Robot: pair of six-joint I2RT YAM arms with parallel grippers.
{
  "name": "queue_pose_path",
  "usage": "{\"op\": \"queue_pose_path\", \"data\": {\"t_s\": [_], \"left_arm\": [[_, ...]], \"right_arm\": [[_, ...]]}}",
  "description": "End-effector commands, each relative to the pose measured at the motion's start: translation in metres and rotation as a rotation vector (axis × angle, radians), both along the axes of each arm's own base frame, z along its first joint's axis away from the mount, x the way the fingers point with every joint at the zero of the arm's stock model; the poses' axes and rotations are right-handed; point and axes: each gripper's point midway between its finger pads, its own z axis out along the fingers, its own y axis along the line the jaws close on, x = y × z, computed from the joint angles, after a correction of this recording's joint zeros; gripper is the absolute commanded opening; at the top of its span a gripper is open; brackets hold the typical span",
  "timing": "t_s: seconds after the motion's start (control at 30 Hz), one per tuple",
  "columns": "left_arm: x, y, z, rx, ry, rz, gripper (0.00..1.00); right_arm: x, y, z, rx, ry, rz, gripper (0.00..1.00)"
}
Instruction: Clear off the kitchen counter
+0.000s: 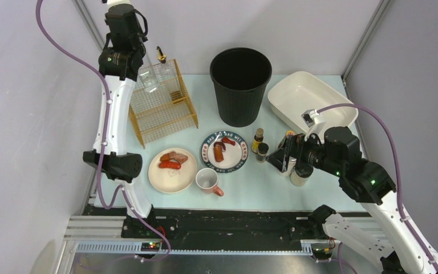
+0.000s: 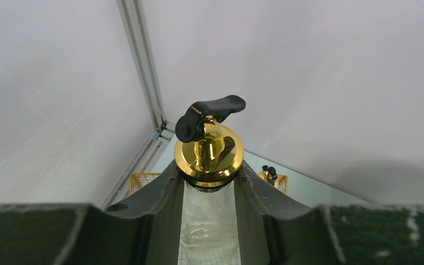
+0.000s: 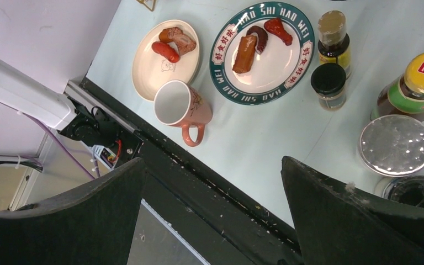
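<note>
Bottle-stowing step: left claw (image 2: 210, 179) clamped on pump bottle (image 2: 208, 149) at wire basket (image 1: 165, 108). Right claw (image 3: 212, 160) spread wide, empty, over worktop (image 1: 251, 191) near silver-lidded jar (image 3: 396, 144). Next, probably: lower bottle into basket, release.

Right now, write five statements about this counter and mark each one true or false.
1. The left tool is shut on a clear bottle with a gold pump. True.
2. The right tool grips the mug. False: it is open and holds nothing; the mug rests on the counter.
3. Both plates carry food. True: the cream plate and the green-rimmed plate.
4. The jars sit in the white basin. False: they stand on the counter, outside it.
5. The wire basket is right of the black bin. False: it is to its left.
</note>
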Motion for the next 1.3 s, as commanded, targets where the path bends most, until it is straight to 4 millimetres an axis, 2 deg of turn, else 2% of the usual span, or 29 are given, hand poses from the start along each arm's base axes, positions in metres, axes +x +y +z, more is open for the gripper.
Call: {"op": "queue_pose_path", "data": {"t_s": [0.0, 0.13, 0.43, 0.7, 1.1, 1.13, 1.17, 1.23, 1.27], "left_arm": [[-0.007, 0.013, 0.071, -0.073, -0.277, 0.081, 0.0], [-0.002, 0.023, 0.07, -0.08, -0.299, 0.14, 0.0], [0.012, 0.039, 0.053, -0.102, -0.324, 0.276, 0.0], [0.016, 0.044, 0.049, -0.11, -0.366, 0.344, 0.0], [0.019, 0.019, 0.048, -0.027, -0.447, 0.323, 0.0], [0.02, 0.017, 0.042, 0.004, -0.425, 0.326, 0.0], [0.018, 0.013, 0.046, 0.002, -0.451, 0.324, 0.0], [0.02, 0.008, 0.036, 0.032, -0.434, 0.316, 0.0], [0.017, 0.007, 0.039, 0.03, -0.448, 0.312, 0.0]], "right_arm": [[0.003, 0.009, 0.007, 0.029, -0.034, 0.035, 0.96], [0.002, 0.013, 0.003, 0.032, -0.021, 0.051, 0.96], [0.004, 0.017, -0.005, 0.016, -0.006, 0.075, 0.96], [0.005, 0.021, -0.016, -0.002, 0.024, 0.101, 0.97], [0.002, 0.022, -0.021, -0.003, 0.038, 0.117, 0.97], [0.002, 0.022, -0.021, -0.002, 0.041, 0.119, 0.97], [0.002, 0.022, -0.022, -0.002, 0.042, 0.12, 0.97], [0.002, 0.022, -0.022, -0.002, 0.042, 0.119, 0.97], [0.002, 0.022, -0.021, -0.001, 0.04, 0.116, 0.97]]}}
